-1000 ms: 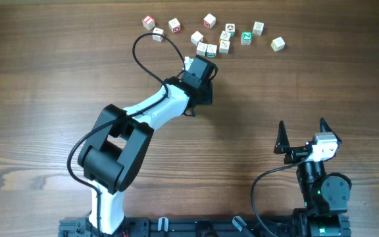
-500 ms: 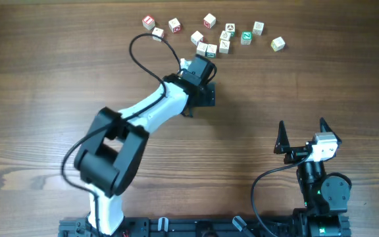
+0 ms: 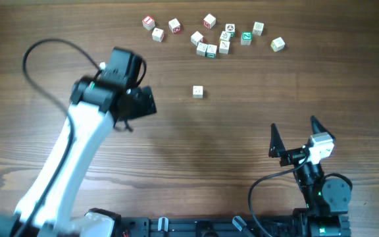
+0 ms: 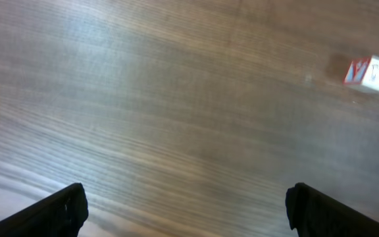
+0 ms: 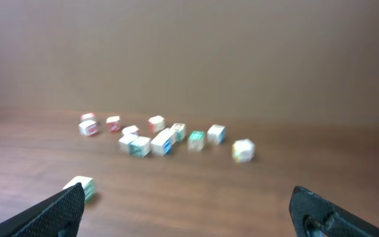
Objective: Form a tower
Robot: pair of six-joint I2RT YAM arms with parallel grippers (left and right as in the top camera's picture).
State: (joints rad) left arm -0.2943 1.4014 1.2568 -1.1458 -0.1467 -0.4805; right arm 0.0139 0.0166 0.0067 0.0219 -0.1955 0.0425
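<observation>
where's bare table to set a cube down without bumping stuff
Bare wood between the lone cube and the right gripper, and across the near middle. Crowded: the far edge, where scattered cubes sit close together. The left gripper hangs left of the lone cube.

left arm (image 3: 77, 141): white links, black joints, black cable | right hand (image 3: 293, 122): black, pointed

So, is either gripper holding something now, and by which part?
Nothing is held: the left gripper and the right gripper both stand open and empty.
</observation>
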